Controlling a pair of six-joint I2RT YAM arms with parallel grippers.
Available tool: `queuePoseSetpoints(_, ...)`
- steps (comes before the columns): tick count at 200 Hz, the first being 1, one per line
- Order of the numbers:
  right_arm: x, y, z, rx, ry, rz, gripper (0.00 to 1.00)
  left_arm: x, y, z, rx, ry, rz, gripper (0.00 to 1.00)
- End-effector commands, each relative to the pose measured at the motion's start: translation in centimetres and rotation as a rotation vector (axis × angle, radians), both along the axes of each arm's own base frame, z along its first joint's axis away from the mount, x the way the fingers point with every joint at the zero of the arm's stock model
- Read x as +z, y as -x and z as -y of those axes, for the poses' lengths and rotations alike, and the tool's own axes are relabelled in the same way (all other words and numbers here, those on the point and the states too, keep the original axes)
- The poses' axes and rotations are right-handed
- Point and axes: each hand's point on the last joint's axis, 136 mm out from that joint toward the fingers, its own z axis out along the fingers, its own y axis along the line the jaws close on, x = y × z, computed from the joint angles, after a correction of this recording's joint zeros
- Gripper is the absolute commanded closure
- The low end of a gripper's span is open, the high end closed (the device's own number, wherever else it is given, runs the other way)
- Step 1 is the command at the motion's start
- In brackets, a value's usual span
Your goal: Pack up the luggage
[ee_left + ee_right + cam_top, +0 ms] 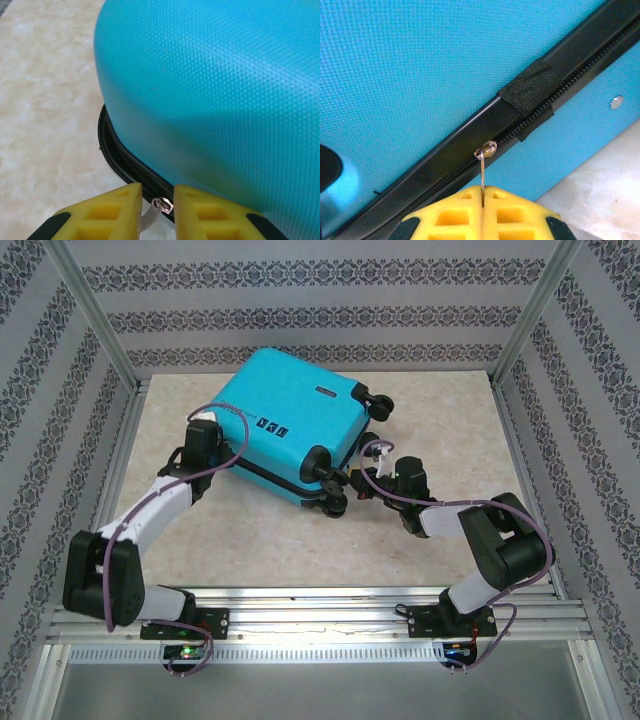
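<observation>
The turquoise luggage (290, 410) lies closed on the table, its wheels (325, 462) facing right. My left gripper (212, 452) is at its near left corner. In the left wrist view the shell (215, 90) curves above the black zipper track, and the left gripper (157, 202) is open with a silver zipper slider (164, 204) between its yellow fingers. My right gripper (362, 483) is at the wheel end. In the right wrist view the right gripper (483, 192) is shut on the thin metal zipper pull (483, 172) hanging from the seam of the luggage (410, 65).
The beige marbled tabletop (430, 420) has free room to the right and in front of the case. Metal frame posts (95, 315) and patterned walls enclose it. A black fabric strap (530, 92) crosses the zipper seam just right of the slider.
</observation>
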Motion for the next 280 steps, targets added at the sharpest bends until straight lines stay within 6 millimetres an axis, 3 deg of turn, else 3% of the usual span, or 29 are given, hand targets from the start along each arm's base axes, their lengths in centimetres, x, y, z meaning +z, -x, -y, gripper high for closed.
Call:
queuePoseSetpoints(1,2.9,0.2,-1.5,0.058,-0.02,0.112,1.0,2.9,-4.4,0.8,-0.087,0.037,0.114,0.78)
queuePoseSetpoints(21,2.8,0.4,-2.1,0.073,-0.008,0.114,1.0,3.4,-6.7,-1.0,-0.058,0.07,0.115,0.81)
queuePoseSetpoints(43,2.9,0.3,-2.4,0.077,-0.002,0.118,1.0,4.5,-7.5,-1.4,-0.058,0.08,0.117,0.82)
queuePoseSetpoints(66,2.9,0.2,-2.5,0.075,0.0,0.12,1.0,5.8,-5.9,-0.8,-0.059,0.137,0.103,0.72)
queuePoseSetpoints(95,2.8,0.1,-2.7,0.081,0.007,0.118,1.0,7.1,-1.8,0.4,-0.058,0.173,0.074,0.55)
queuePoseSetpoints(138,2.3,-0.5,-2.4,0.048,0.022,0.105,1.0,8.0,5.9,5.3,-0.103,0.258,0.049,0.37)
queuePoseSetpoints(185,1.7,-0.6,-2.3,0.039,0.026,0.084,1.0,6.4,11.6,12.3,-0.183,0.479,0.029,0.33)
queuePoseSetpoints(223,1.3,-0.3,-2.2,0.041,0.031,0.077,1.0,5.6,13.2,17.7,-0.244,0.532,-0.002,0.29)
queuePoseSetpoints(239,1.3,-0.1,-2.2,0.044,0.03,0.074,1.0,5.7,13.1,19.6,-0.268,0.546,-0.016,0.22)
queuePoseSetpoints(280,0.8,0.4,-2.3,0.05,0.033,0.065,1.0,5.5,12.2,22.7,-0.303,0.552,-0.052,0.12)
